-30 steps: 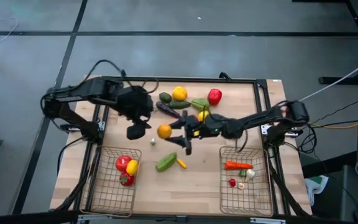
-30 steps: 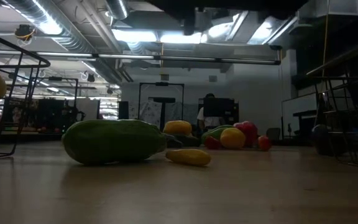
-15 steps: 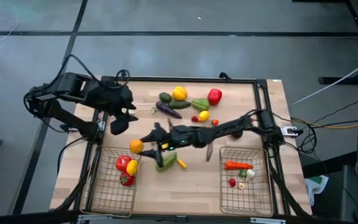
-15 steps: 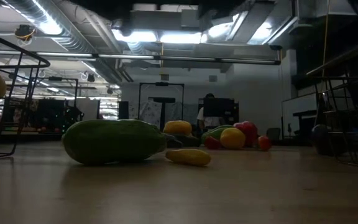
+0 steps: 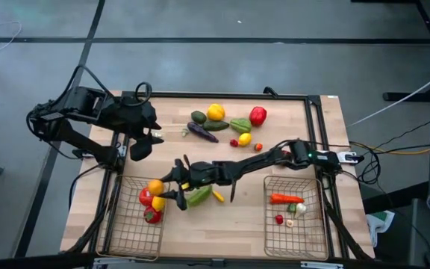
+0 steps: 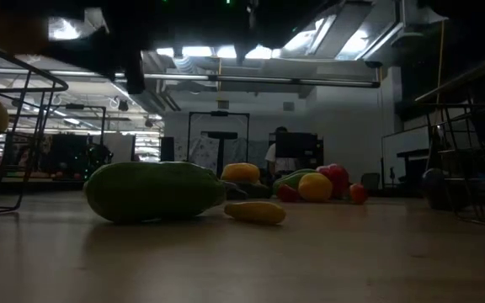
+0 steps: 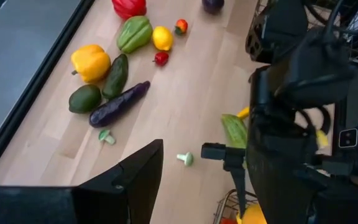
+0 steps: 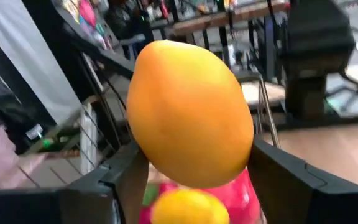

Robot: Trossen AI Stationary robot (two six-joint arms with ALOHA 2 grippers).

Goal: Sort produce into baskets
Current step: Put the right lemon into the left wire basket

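Two baskets (image 5: 134, 224); right tool (image 5: 166, 185) gripping one orange (image 5: 155, 187).

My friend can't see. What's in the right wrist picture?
An orange fruit fills the picture, held between the right gripper's two dark fingers. Just under it sit a yellow fruit and something red, with a wire basket's rim behind.

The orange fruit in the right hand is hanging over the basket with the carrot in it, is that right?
Not quite. The right hand holds the orange fruit over the left basket, which has red and yellow pieces, as the high view shows. The carrot lies in the other basket.
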